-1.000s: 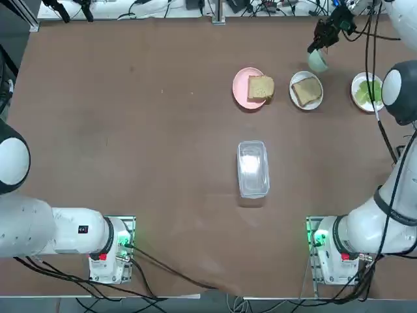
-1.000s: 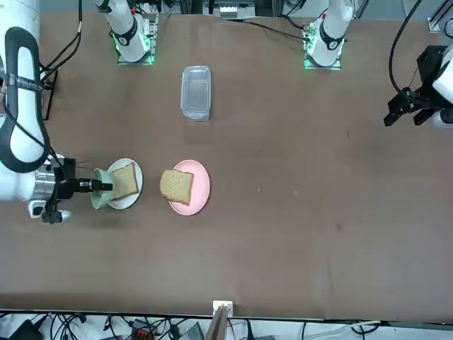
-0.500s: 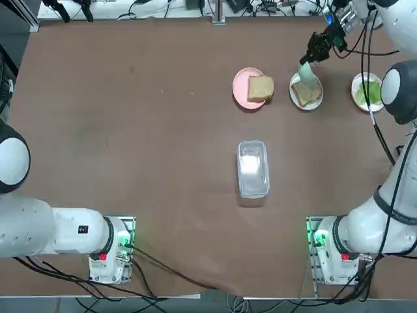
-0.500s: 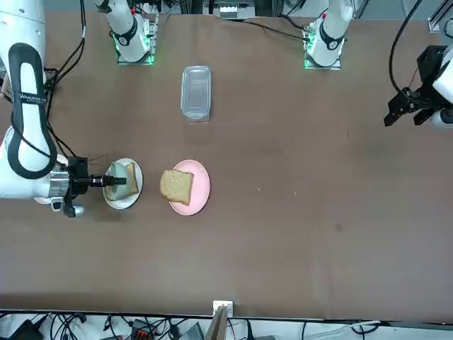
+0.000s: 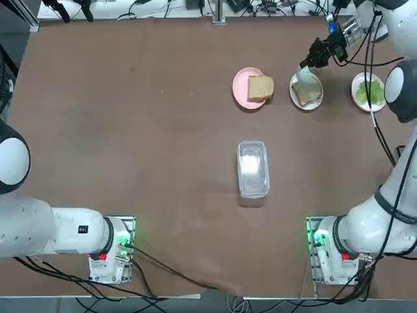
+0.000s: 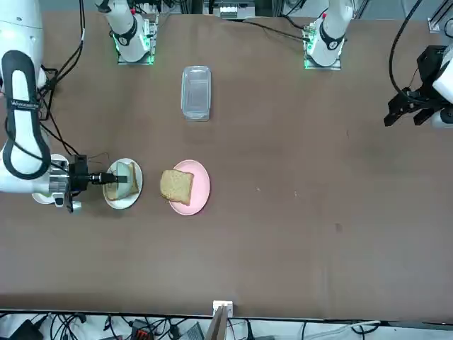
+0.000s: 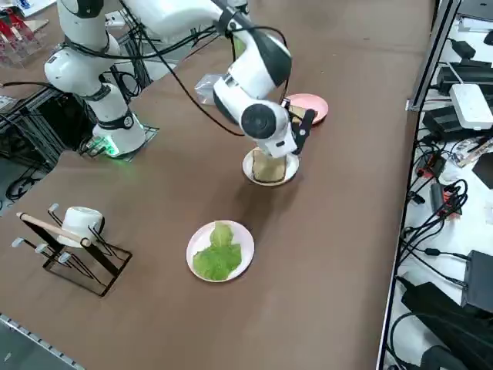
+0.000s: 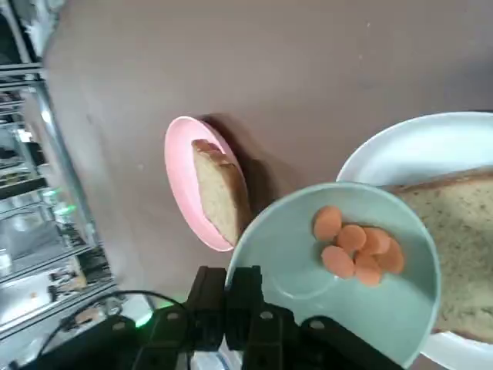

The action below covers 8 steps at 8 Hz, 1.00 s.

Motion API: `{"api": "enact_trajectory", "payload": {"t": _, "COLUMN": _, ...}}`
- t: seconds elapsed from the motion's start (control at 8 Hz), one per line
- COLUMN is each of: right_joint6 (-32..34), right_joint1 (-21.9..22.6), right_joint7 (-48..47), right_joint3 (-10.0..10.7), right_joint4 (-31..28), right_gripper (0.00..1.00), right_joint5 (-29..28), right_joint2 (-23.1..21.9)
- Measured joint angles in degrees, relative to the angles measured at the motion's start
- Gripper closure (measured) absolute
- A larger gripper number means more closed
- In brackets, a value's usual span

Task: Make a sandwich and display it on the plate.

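Wrist view shows the right jaws (image 8: 228, 279) clamped on the green bowl (image 8: 339, 262), seemingly ready to tip carrot slices (image 8: 356, 245) onto the bread (image 8: 454, 239).

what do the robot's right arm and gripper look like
The right arm is glossy white with rounded segments, dark grey joint rings and a dark band with small lettering. Black cables run loosely along it. A silvery metal collar leads to the right gripper, which is matte black and angular, with two blocky black fingers and small round screws.
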<state>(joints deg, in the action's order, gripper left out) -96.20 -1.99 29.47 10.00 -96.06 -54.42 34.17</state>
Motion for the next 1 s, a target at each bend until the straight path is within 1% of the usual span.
{"api": "enact_trajectory", "payload": {"t": 0.5, "right_joint6": 4.90, "right_joint1": -3.21, "right_joint7": 4.29, "right_joint3": 0.03, "right_joint4": -0.21, "right_gripper": 0.97, "right_joint5": -6.19, "right_joint2": 1.12}}
{"api": "enact_trajectory", "payload": {"t": 0.75, "right_joint6": 8.41, "right_joint1": -5.79, "right_joint7": 8.93, "right_joint3": 0.07, "right_joint4": -0.24, "right_gripper": 0.97, "right_joint5": -9.06, "right_joint2": 2.15}}
{"api": "enact_trajectory", "payload": {"t": 1.0, "right_joint6": 10.83, "right_joint1": -8.08, "right_joint7": 13.21, "right_joint3": 0.10, "right_joint4": -0.26, "right_gripper": 0.97, "right_joint5": -10.19, "right_joint2": 3.75}}
